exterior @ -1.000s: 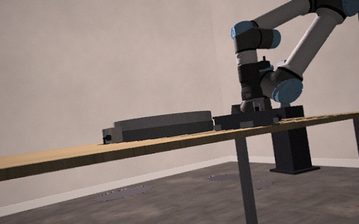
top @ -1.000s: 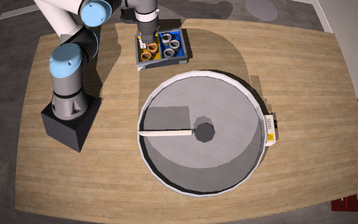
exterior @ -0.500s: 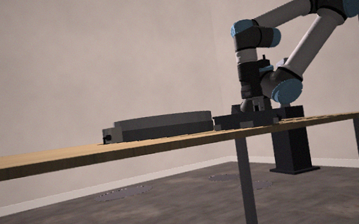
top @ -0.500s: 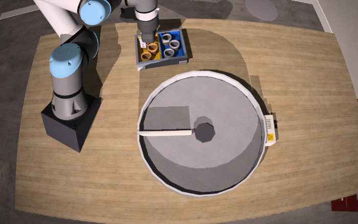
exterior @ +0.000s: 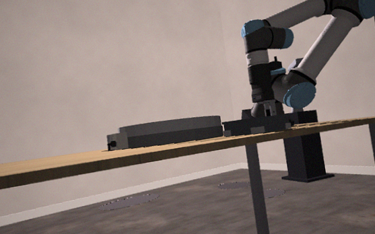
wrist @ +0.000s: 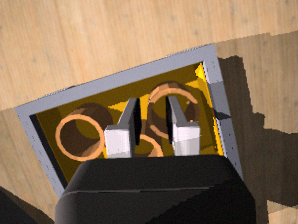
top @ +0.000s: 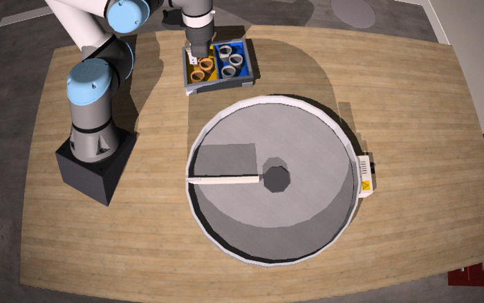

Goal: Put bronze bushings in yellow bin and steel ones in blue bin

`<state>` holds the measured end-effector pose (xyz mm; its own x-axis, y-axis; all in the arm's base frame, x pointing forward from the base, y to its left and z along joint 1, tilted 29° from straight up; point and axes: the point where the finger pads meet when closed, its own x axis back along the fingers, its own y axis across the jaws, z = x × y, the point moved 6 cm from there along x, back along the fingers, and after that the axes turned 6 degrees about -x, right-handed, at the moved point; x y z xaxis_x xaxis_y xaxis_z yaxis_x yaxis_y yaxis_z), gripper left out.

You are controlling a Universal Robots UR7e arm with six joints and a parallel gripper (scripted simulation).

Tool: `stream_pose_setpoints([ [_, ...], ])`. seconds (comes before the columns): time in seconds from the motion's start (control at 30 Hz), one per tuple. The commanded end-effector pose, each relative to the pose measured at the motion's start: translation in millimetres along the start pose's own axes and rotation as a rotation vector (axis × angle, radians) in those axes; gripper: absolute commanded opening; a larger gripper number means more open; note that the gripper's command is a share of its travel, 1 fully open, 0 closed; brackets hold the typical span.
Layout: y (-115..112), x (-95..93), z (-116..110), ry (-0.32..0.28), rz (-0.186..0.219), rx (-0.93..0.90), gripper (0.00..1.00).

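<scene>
1. In the top view, the tray lay at 11 o'clock from the turntable (top: 303, 142) hub, its blue bin (top: 245, 53) at 3 o'clock of its yellow bin (top: 213, 75) (wrist: 201, 70).
2. Three bronze bushings (top: 205, 71) (wrist: 58, 137) sat in yellow, the third partly hidden by the gripper (top: 198, 60) (exterior: 269, 109) (wrist: 153, 111); three steel bushings (top: 225, 57) sat in blue.
3. The jaws stood partway open over yellow, holding nothing.
4. In the wrist view, one bronze bushing lay toward 9 o'clock from the fingers, another toward 1 o'clock.
5. A pale bar (top: 225, 179) reached toward 9 o'clock across the turntable.
</scene>
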<state>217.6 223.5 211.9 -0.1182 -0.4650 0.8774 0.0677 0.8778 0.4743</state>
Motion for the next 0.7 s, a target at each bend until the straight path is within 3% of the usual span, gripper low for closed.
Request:
stream_pose_setpoints([
  [0.0,1.4,6.1,-1.7,-0.007,-0.002,0.003,0.47],
  [0.67,1.0,8.8,-1.3,-0.005,-0.002,0.002,0.47],
])
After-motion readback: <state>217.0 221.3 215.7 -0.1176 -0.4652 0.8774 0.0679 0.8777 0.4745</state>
